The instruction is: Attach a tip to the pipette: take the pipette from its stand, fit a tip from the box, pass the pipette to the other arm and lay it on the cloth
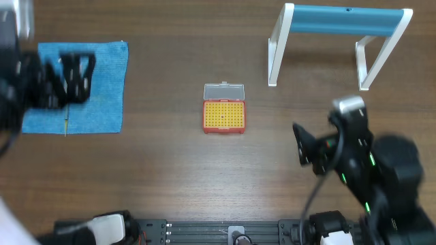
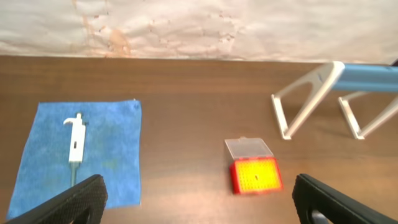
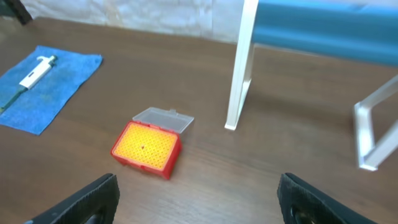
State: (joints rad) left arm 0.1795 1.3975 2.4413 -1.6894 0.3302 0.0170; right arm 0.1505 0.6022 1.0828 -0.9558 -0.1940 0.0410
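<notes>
Released and empty like the right gripper (image 3: 198, 190), the left gripper (image 2: 199, 193) hid from above most of the pipette (image 2: 76, 140) on the cloth (image 2: 115, 149), nine o'clock of the box (image 1: 223, 117).

Top camera: straight down on table (image 1: 170, 177). Wrist cameras: raised, tilted forward toward far wall (image 2: 249, 25) (well back from things). All three share tip box (image 1: 223, 117), cloth (image 1: 112, 88), stand (image 1: 340, 20).

Bare worktop (image 1: 163, 177) runs wide between the cloth (image 1: 109, 88) and the tip box (image 1: 223, 116), but narrow between the tip box and the stand (image 1: 340, 19). The stand's white legs and blue bar block the far right corner. The tip box stands alone mid-worktop.
</notes>
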